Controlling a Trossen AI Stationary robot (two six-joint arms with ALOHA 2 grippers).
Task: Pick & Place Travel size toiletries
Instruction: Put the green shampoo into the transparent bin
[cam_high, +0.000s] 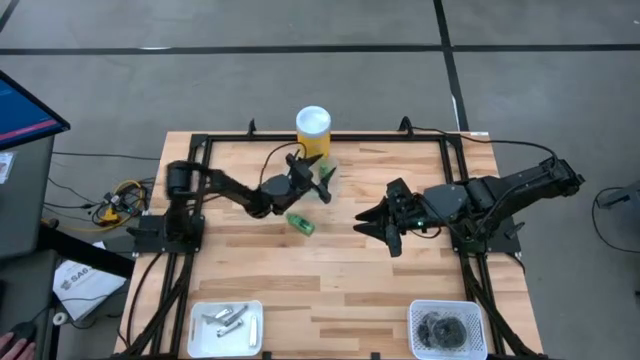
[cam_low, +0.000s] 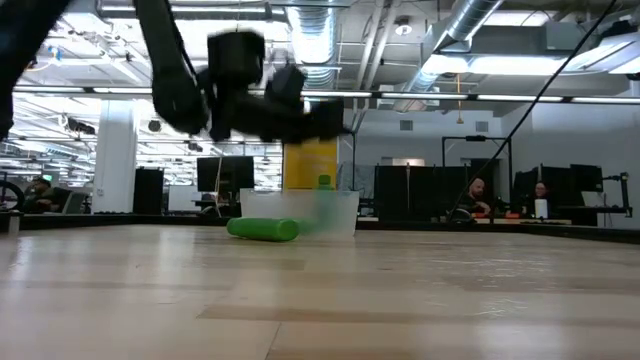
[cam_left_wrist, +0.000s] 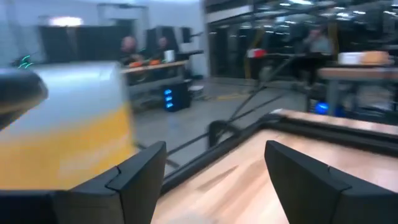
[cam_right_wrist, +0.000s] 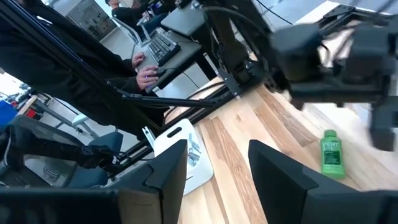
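While both arms hang above the middle of the table (cam_high: 250, 280), the green tube (cam_high: 300, 223) lies flat on the wood between them, label up, just in front of the clear bin (cam_high: 328, 176) and the yellow cylinder (cam_high: 313, 130).

Key relation: tube sits just below and to the near side of the left gripper (cam_high: 322, 185), which is up by the clear bin next to the yellow cylinder. Right gripper (cam_high: 372, 222) is farther off, across a gap of bare wood, fingers pointing toward the tube. Left arm looks nearer.

Tube's long axis runs diagonally in the high view, angled from the far-left toward the near-right. In the right wrist view the tube (cam_right_wrist: 331, 153) lies ahead of that arm's fingers, cap end away from them.

Jaws: left fingers (cam_left_wrist: 140, 177) spread wide with nothing between them; right fingers (cam_right_wrist: 171, 171) also spread, empty.

Other stock: silvery metal pieces (cam_high: 228, 318) in the white tray (cam_high: 196, 322) at the near-left edge; dark round pieces (cam_high: 445, 327) in the white basket (cam_high: 448, 307) at near-right.

My read: left arm needs to drop and pull back toward the near edge, wrist turned so the fingers close across the tube's short axis. Tube is round, may roll if nudged sideways.
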